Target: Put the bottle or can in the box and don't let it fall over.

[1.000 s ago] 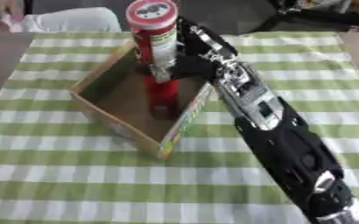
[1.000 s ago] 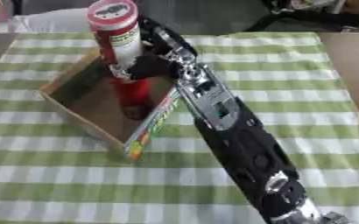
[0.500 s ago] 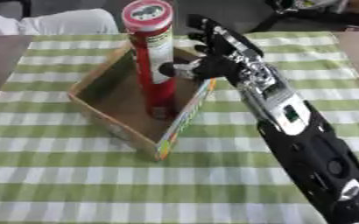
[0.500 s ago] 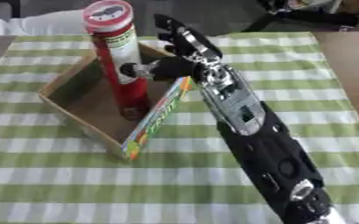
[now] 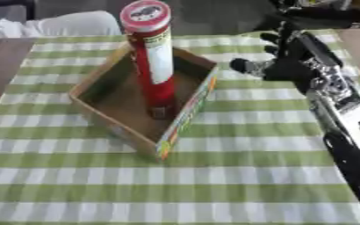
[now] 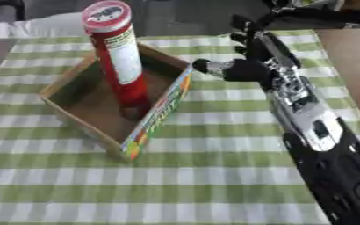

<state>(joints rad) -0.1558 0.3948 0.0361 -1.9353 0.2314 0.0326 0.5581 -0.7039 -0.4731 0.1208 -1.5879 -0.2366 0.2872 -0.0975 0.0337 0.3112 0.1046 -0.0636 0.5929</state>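
The tall red can (image 5: pixel 154 57) stands upright inside the open cardboard box (image 5: pixel 185 121), its base on the box floor, well to the left of my fingers and apart from them. My right hand (image 6: pixel 252 66) is off to the right of the box's near wall, above the green checked cloth (image 5: pixel 237 176), fingers spread and nearly straight, thumb (image 5: pixel 243 67) pointing toward the box, holding nothing. I judge the can sits toward the middle of the box so neither wall nudges it, and my hand hangs clear so no finger can brush it and tip it.

The right eye view shows a narrower gap between my thumb tip and the box wall; the left eye view shows more of the box's inner right wall behind the can. My left hand shows in neither view.
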